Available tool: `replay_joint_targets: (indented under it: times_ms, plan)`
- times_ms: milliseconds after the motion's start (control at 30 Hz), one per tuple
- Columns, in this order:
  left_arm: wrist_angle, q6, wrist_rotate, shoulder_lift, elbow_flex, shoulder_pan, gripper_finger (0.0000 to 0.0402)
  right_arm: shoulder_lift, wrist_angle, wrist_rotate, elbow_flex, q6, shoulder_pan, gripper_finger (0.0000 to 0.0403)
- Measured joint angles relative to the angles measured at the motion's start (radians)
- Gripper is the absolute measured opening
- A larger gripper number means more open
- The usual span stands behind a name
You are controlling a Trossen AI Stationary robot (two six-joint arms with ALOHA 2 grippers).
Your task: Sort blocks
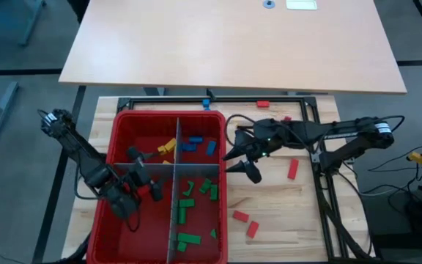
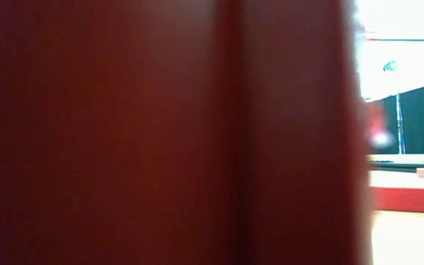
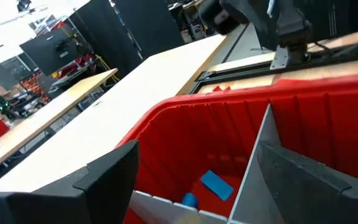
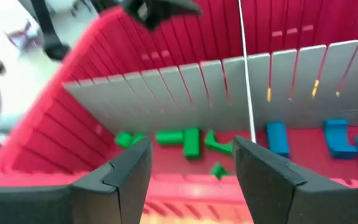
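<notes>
The left gripper hangs over the red bin, at the lower-left compartment of the high view, above the grey dividers. Its fingers stand apart, and a small blue block shows between them, down on the bin floor. The right gripper hovers at the bin's right rim, centre of the frame, its fingers spread with nothing between them. Green blocks lie lower right in the bin, blue blocks upper right, yellow blocks upper left. Loose red blocks lie on the tabletop to the right. The risk, I judge, is the left fingers catching a divider and shifting it, letting colours mix. The right gripper could also clip the rim and nudge the bin.
</notes>
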Motion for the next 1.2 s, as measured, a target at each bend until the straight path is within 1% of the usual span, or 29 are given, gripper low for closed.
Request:
replay_joint_targets:
  times_ms: [167, 300, 467, 533, 633, 733, 833, 1033, 1200]
  plan:
    - [0.07, 0.0, 0.001, 0.0, -0.001, 0.024, 0.0311, 0.015, -0.096, 0.0, 0.0, -0.161, -0.002, 0.0199]
    - [0.127, 0.0, 0.0, 0.0, -0.001, 0.039, 0.0311, 0.025, -0.217, 0.0, 0.0, -0.218, -0.005, 0.0199]
    - [0.161, 0.0, 0.001, 0.0, -0.001, 0.058, 0.0311, 0.025, -0.397, 0.016, -0.005, -0.206, -0.005, 0.0199]
    - [0.181, 0.0, 0.001, 0.0, -0.001, 0.061, 0.0312, 0.024, -0.451, 0.055, -0.013, -0.184, -0.005, 0.0199]
    - [0.198, 0.0, 0.005, 0.0, -0.001, 0.06, 0.0312, 0.018, -0.486, 0.127, -0.044, -0.146, -0.002, 0.0199]
    - [0.199, 0.0, 0.022, 0.0, -0.001, 0.06, 0.0312, 0.008, -0.475, 0.157, -0.103, -0.093, -0.002, 0.0199]
    - [0.199, 0.013, 0.046, 0.0, -0.001, 0.06, 0.0312, -0.016, -0.422, 0.159, -0.189, -0.012, 0.007, 0.0199]
    - [0.198, 0.056, 0.108, 0.0, -0.001, 0.06, 0.0312, -0.067, -0.247, 0.158, -0.393, 0.174, 0.055, 0.0199]
    - [0.189, 0.062, 0.156, 0.001, -0.001, 0.06, 0.0312, -0.069, -0.125, 0.167, -0.501, 0.307, 0.111, 0.0199]
